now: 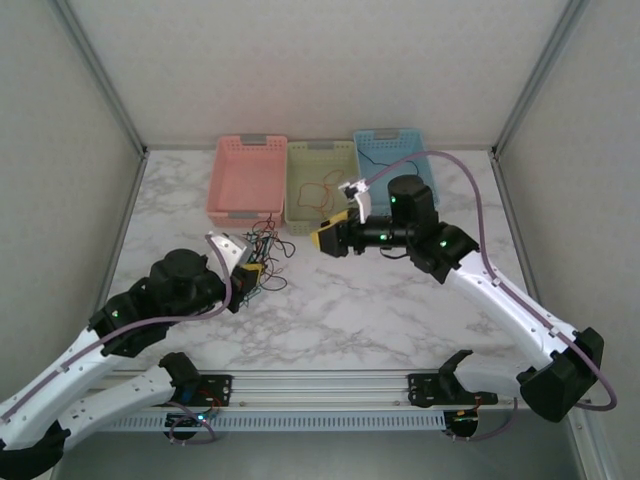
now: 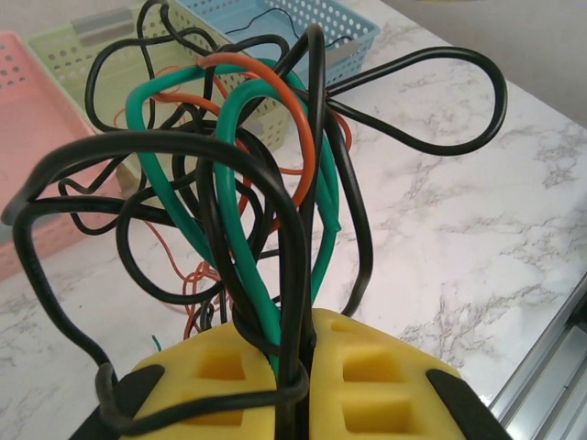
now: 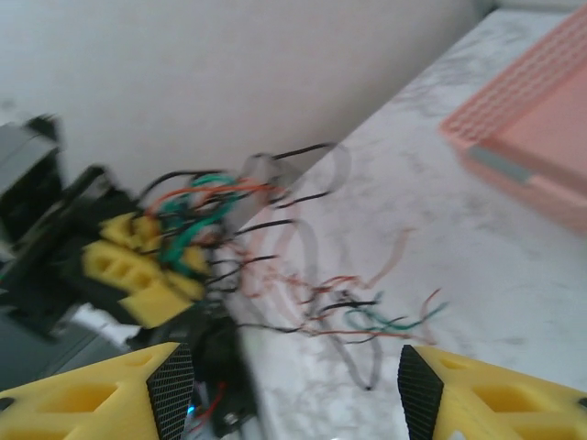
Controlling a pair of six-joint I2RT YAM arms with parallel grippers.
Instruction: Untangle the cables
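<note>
A pink basket (image 1: 248, 175), green basket (image 1: 320, 147) and blue basket (image 1: 395, 134) line the table's (image 1: 400, 310) far edge. The tangled cables (image 1: 264, 250) rise just in front of the pink basket, with black and green strands clamped in the left pincer (image 1: 248, 272). The right pincer (image 1: 322, 240) gapes wide just beside them, near the table's middle.

We log: left basket (image 1: 247, 180), middle basket (image 1: 322, 148) and right basket (image 1: 385, 134) side by side along the far edge of the surface (image 1: 380, 310) | cables (image 1: 265, 250) bunched just before the left basket, our left hand (image 1: 250, 272) touching their near side | loose cable (image 1: 308, 192) inside the middle basket | our right hand (image 1: 340, 218) just before the middle basket, right of the cables, apart from them
</note>
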